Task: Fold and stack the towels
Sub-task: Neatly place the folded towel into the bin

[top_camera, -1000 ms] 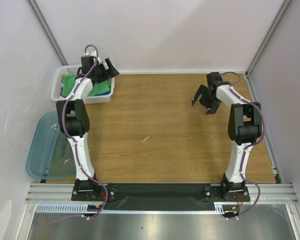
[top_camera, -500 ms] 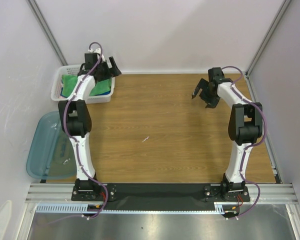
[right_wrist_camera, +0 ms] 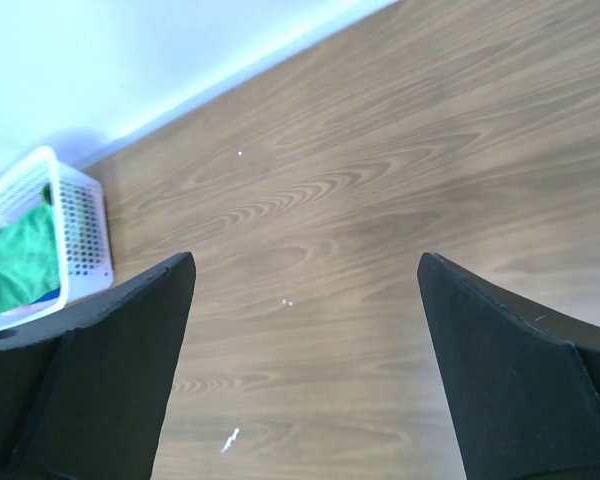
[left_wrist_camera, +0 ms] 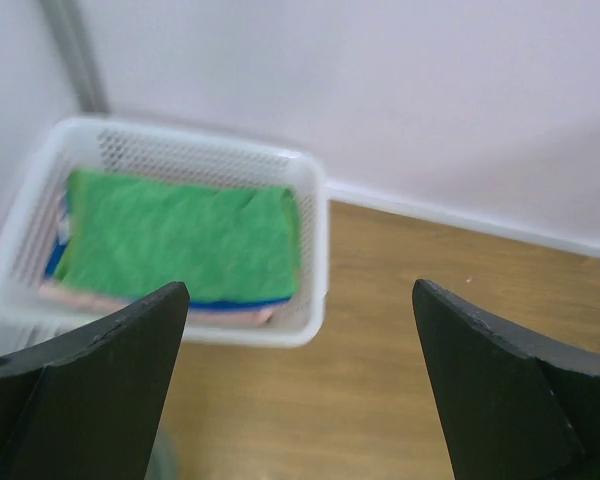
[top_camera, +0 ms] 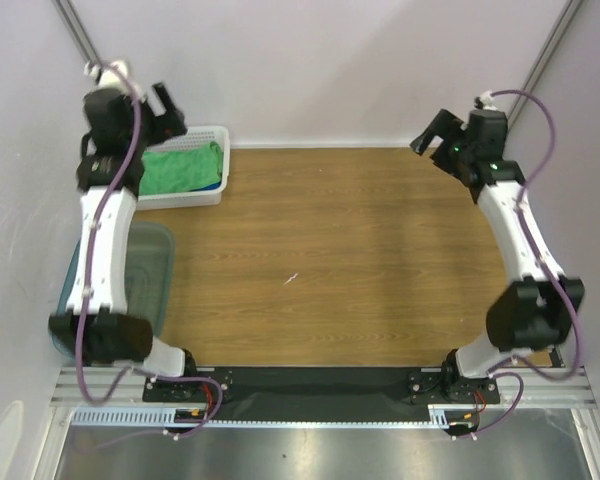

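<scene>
A white basket (top_camera: 220, 135) at the table's back left holds folded towels, a green towel (top_camera: 180, 168) on top. In the left wrist view the green towel (left_wrist_camera: 180, 235) lies over blue and pink ones inside the basket (left_wrist_camera: 315, 250). My left gripper (top_camera: 168, 110) is raised high beside the basket, open and empty. My right gripper (top_camera: 435, 135) is raised high at the back right, open and empty. The right wrist view shows the basket (right_wrist_camera: 80, 230) far off at the left.
A teal plastic bin (top_camera: 145, 270) sits off the table's left edge. The wooden table (top_camera: 340, 260) has a small white speck (top_camera: 292, 279) near its middle. White walls and metal frame posts close in the back and sides.
Both arms have risen and swung outward: the left gripper has lifted away from over the basket, the right gripper up and back to the right. The green towel now shows uncovered.
</scene>
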